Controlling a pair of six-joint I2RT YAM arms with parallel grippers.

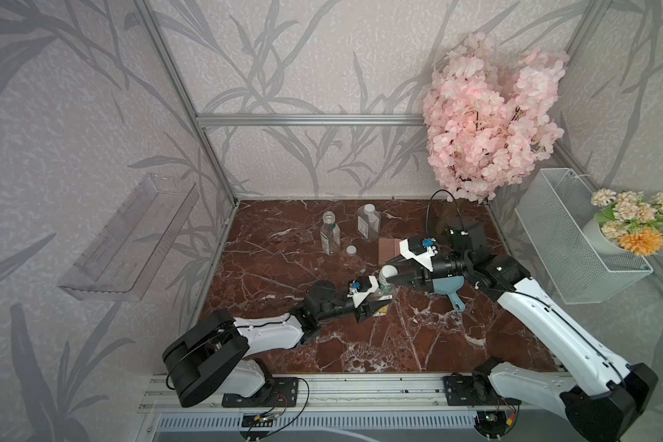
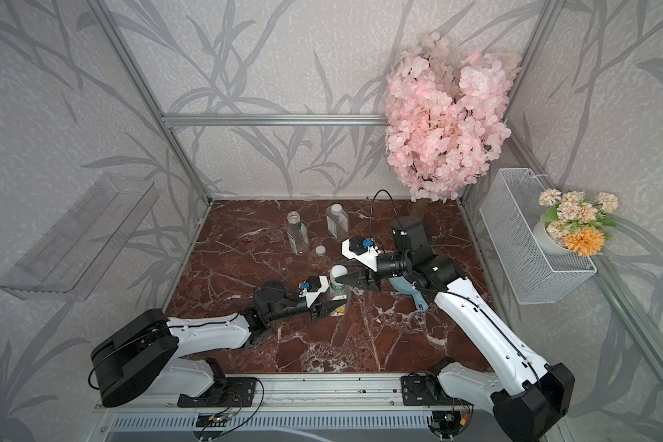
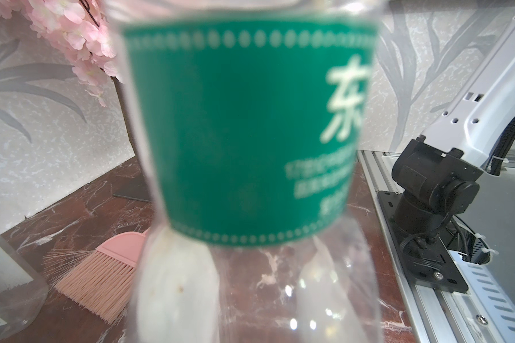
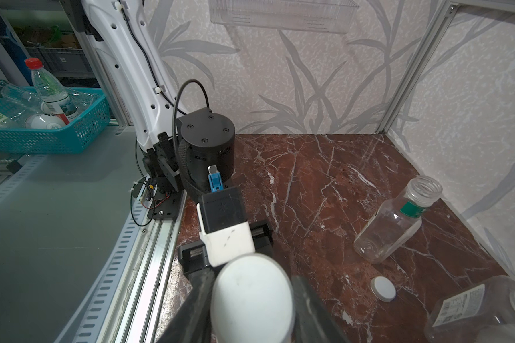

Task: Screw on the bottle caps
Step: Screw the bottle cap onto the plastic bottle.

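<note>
Near the middle of the bench (image 1: 360, 344), the held bottle (image 1: 385, 294) is kept upright and is clamped low on its body by the left hand (image 1: 378, 304), whose arm is stretched in from the near left corner. In the left wrist view its green label is seen close up and blurred. Whether its base rests on the bench cannot be told. A white cap (image 1: 387, 270) is seated on the neck of this bottle and is pinched from both sides by the right hand (image 1: 390, 273); in the right wrist view the cap (image 4: 251, 291) is seen squeezed between the two dark fingers (image 4: 196, 297). How far it is threaded on cannot be made out. Just beside the held bottle, toward the right edge, a blue dustpan (image 1: 450, 289) is laid flat and partly covered by the right arm. Farther back, a pink brush (image 1: 388, 249) is laid on the bench, partly hidden behind the right hand. Near it, toward the left edge, a loose cap (image 1: 351, 250) is laid flat. Just beyond that, the open bottle (image 1: 329, 233) is stood upright with its neck bare. Close to the far edge, the square bottle (image 1: 368, 225) is stood with a third cap (image 1: 368, 208) seated on it. At the far right corner, pink flowers (image 1: 486, 122) are seen.
</note>
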